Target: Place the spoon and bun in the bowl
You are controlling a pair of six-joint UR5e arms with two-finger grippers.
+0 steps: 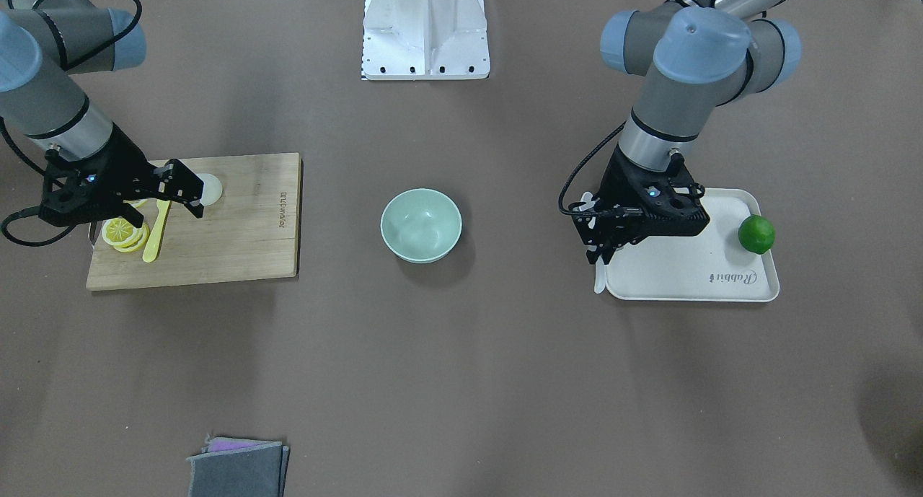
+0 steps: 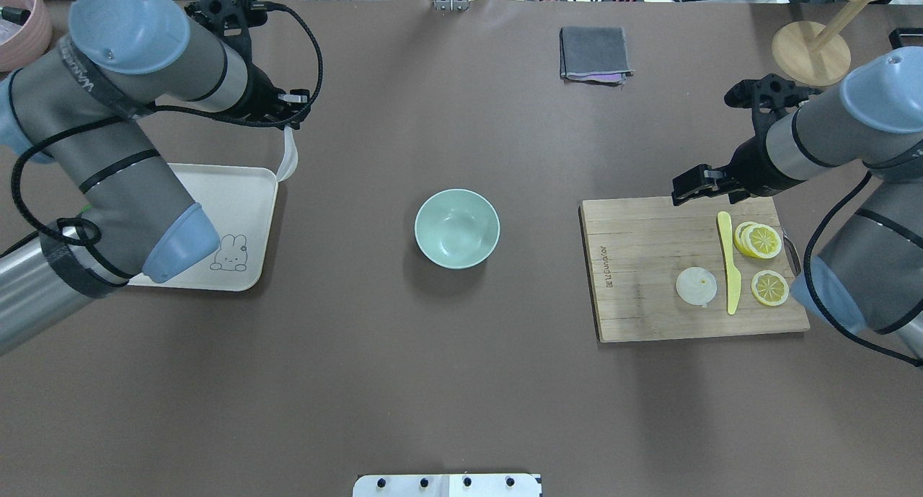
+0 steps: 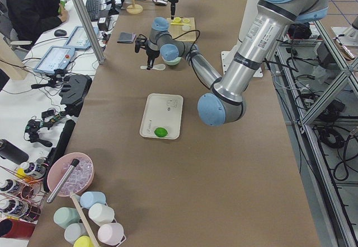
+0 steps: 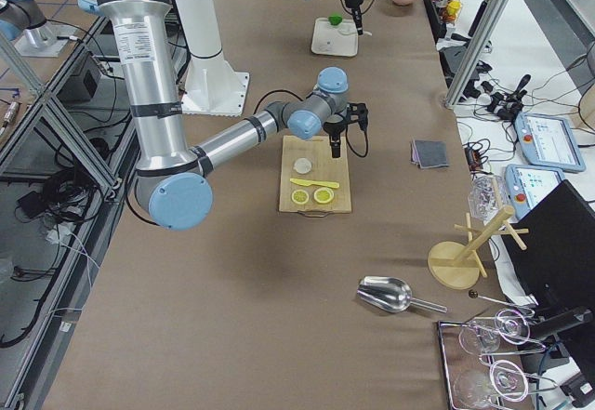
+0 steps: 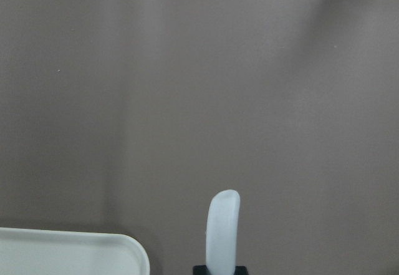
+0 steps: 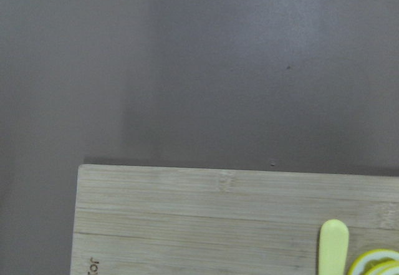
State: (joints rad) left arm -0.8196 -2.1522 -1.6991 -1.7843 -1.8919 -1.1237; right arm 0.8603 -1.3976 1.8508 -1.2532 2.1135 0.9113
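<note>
The mint-green bowl (image 2: 456, 228) stands empty at the table's middle, also in the front view (image 1: 421, 224). My left gripper (image 2: 288, 122) is shut on the white spoon (image 2: 288, 158), holding it by one end just past the white tray's corner; the spoon also shows in the front view (image 1: 599, 279) and the left wrist view (image 5: 222, 231). The white pleated bun (image 2: 696, 286) sits on the wooden cutting board (image 2: 649, 244). My right gripper (image 1: 186, 190) hangs open and empty over the board's far edge, apart from the bun (image 1: 212, 189).
A yellow plastic knife (image 2: 730, 266) and lemon slices (image 2: 761, 239) lie on the board beside the bun. A green lime (image 1: 756, 234) sits on the white tray (image 1: 692, 270). A folded grey cloth (image 2: 593, 53) and a wooden stand (image 2: 811, 50) are at the far side.
</note>
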